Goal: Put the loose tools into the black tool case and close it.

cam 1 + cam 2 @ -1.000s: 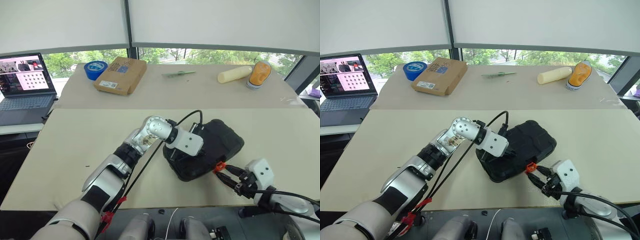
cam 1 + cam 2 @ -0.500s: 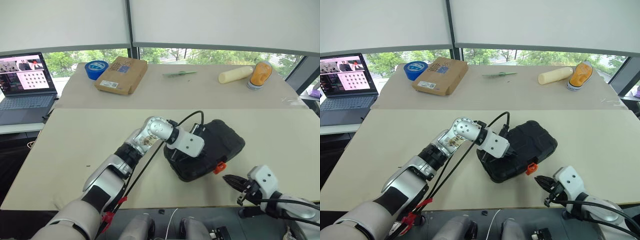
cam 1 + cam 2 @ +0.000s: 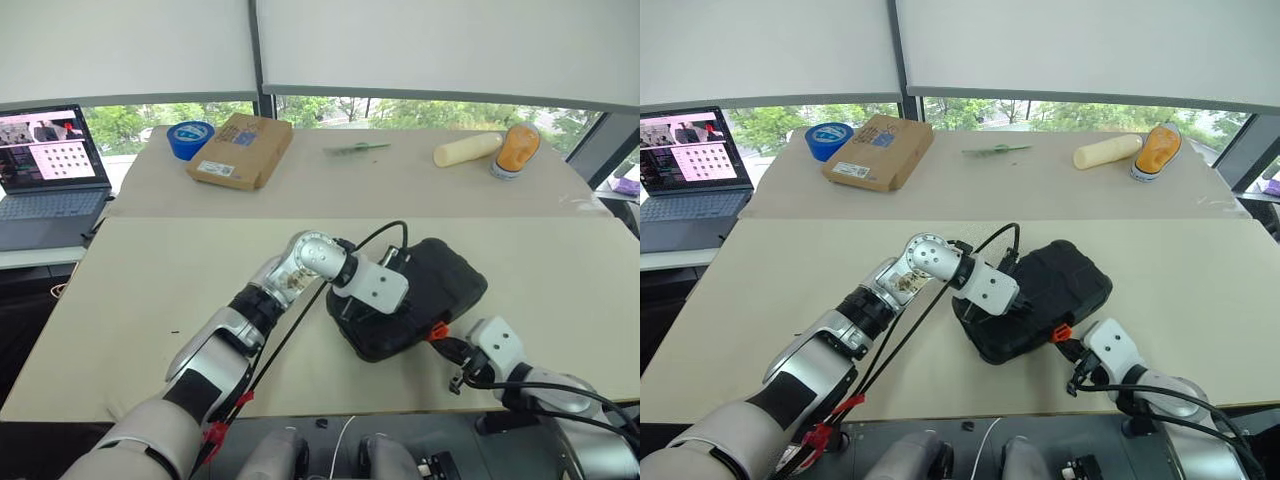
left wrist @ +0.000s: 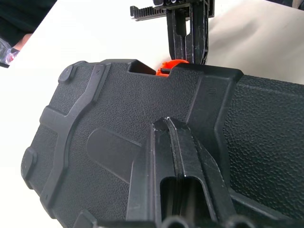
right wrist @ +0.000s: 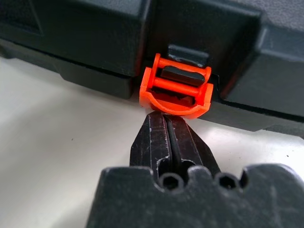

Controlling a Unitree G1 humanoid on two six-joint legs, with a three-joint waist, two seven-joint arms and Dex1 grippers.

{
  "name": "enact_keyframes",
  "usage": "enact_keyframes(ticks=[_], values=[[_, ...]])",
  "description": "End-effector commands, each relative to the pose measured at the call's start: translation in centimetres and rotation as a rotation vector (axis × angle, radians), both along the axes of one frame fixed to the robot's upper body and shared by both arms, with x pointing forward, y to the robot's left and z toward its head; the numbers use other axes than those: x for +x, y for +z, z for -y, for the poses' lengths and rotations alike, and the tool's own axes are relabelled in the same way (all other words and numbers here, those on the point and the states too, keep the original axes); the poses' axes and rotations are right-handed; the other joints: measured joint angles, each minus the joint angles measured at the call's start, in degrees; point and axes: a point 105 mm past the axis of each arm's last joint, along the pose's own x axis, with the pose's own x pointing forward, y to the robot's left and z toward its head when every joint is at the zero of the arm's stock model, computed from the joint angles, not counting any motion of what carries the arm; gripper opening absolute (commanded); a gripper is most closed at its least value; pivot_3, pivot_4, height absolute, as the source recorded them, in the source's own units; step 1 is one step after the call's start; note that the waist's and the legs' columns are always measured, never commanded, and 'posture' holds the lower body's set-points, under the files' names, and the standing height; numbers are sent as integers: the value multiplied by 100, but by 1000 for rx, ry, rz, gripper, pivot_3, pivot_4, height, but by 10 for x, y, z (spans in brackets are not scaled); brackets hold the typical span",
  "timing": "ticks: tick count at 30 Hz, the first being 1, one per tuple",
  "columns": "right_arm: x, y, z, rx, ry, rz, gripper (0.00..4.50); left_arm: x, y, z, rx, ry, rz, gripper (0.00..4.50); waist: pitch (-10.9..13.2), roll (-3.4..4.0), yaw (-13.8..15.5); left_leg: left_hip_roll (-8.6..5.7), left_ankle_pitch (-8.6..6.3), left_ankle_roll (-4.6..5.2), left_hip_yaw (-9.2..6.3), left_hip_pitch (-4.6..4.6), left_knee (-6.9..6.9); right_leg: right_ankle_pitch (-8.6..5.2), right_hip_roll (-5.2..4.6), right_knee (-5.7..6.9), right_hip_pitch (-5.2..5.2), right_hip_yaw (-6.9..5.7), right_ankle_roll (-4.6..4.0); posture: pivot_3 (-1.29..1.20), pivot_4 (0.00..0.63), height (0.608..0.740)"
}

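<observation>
Right wrist view shows the right end effector [image 5: 170, 124], fingers together, tip just under the orange latch [image 5: 176, 86] of the shut black tool case [image 3: 420, 290]. Left end effector [image 4: 172, 135], fingers together, presses on its lid.

Robotics test room or lab, office-type building: two plain beige tables [image 3: 150, 290] pushed together before a wide window [image 3: 390, 110] with white roller blinds [image 3: 430, 45] drawn most of the way down, green trees visible beneath them. Open laptop [image 3: 45, 175] on a side surface at the left, its screen showing camera feeds and a grid of dots. Assorted trial props set out along the far table: blue tape roll [image 3: 190, 138], brown cardboard box [image 3: 241, 150], green stick [image 3: 356, 148], pale cylinder [image 3: 468, 149], small orange container [image 3: 516, 149].
</observation>
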Motion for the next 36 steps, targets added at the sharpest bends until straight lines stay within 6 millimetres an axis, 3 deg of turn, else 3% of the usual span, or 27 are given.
enact_keyframes(ticks=[1,8,19,36], values=[[9,39,-8,47,29,150,76,-7,-39,-3,135,-1,-44,0,1,1,-3,0,0,0,0,-1,0,0,0,0,-1,0,0,0,150,738],[3,63,-9,70,36,197,76,-8,-46,-1,160,-25,-7,0,5,24,11,-1,0,0,1,-15,0,25,3,0,-14,-1,-38,0,150,738],[1,60,-4,28,33,181,76,-9,-54,-1,181,-40,7,0,4,26,27,-1,0,0,1,-9,0,4,1,-2,-6,-2,7,0,150,738],[16,80,-5,-37,90,236,76,-10,-58,-3,200,-45,0,0,5,26,-32,0,1,0,1,-13,-4,4,1,-2,-13,-1,6,0,150,738]])
